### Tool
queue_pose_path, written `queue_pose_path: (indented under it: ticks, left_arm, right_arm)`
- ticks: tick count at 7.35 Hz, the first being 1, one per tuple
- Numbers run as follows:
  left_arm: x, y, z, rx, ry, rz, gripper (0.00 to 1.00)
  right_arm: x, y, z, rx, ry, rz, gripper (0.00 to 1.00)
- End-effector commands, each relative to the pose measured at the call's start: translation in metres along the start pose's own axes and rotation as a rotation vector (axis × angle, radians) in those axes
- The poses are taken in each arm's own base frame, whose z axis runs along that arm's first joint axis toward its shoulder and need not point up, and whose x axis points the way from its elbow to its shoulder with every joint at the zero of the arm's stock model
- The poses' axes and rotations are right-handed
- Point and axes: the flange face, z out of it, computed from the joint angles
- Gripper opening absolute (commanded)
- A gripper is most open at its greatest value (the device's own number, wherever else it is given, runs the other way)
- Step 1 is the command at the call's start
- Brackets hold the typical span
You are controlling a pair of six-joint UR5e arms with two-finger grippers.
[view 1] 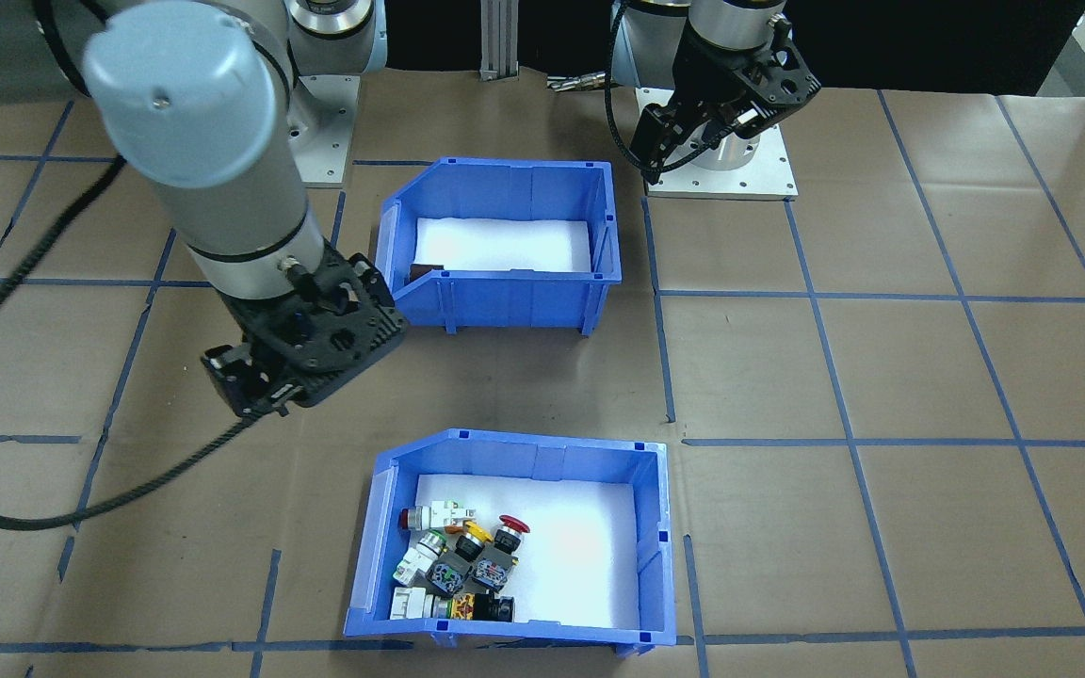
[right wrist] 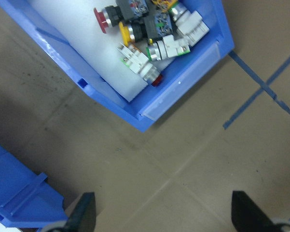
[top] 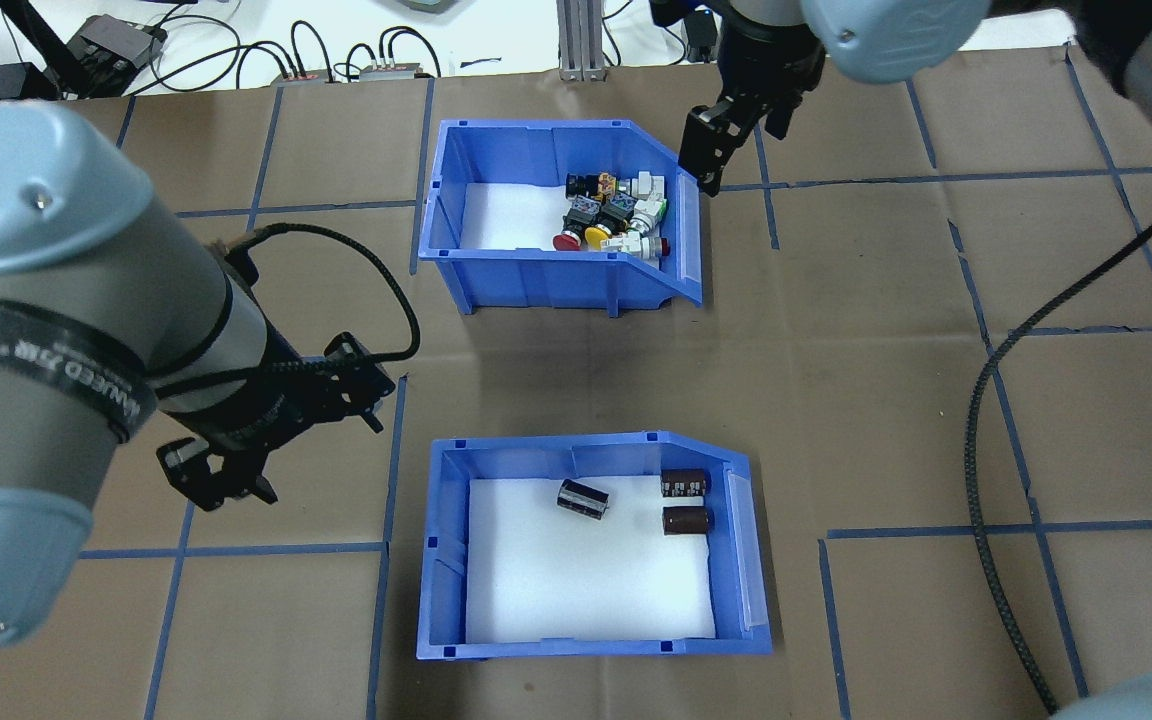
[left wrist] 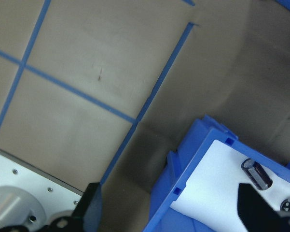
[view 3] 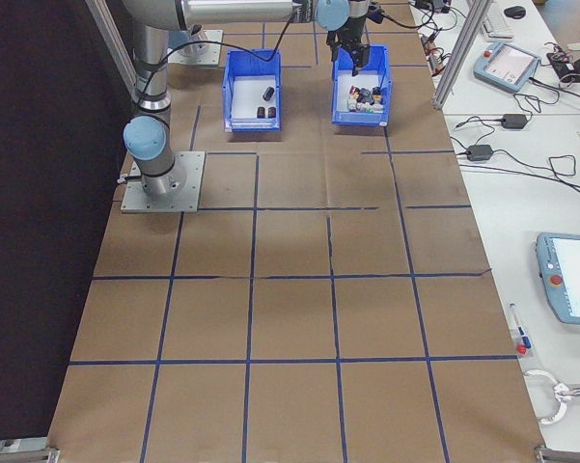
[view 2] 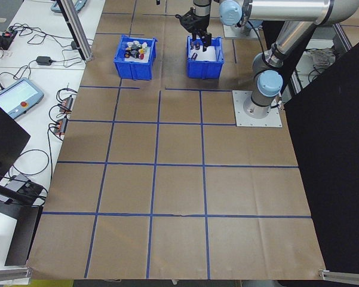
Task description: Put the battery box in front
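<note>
Battery box (top: 591, 545) beside left jaws (top: 221, 480)

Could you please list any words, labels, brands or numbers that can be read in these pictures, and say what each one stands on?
"NEED" and a few more characters, white on the black band of the left arm in the overhead view; the rest is too blurred to read.
Markings on the dark cells in the battery box: too small to read.
Labels on the push-button switches in the other bin: too small to read.
</note>
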Motion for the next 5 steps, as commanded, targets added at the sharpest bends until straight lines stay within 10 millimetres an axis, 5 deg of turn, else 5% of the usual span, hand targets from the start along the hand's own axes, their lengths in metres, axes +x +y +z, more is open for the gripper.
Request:
queue_pose_path:
  ticks: [1, 3, 5]
  left_arm:
    - [-0.022, 0.065, 0.043, -0.013, -0.035, -0.250, 1.00]
    - [-0.011, 0.108, 0.052, -0.013, 0.008, -0.494, 1.00]
    - [-0.017, 0.149, 0.093, -0.165, -0.062, -0.689, 1.00]
  right_arm:
    - [-0.054, -0.048, 0.024, 0.008, 0.010, -0.325, 1.00]
    - [-0.108, -0.076, 0.053, -0.011, -0.005, -0.530, 1.00]
    - [-0.130, -0.096, 0.072, 0.014, 0.016, -0.686, 1.00]
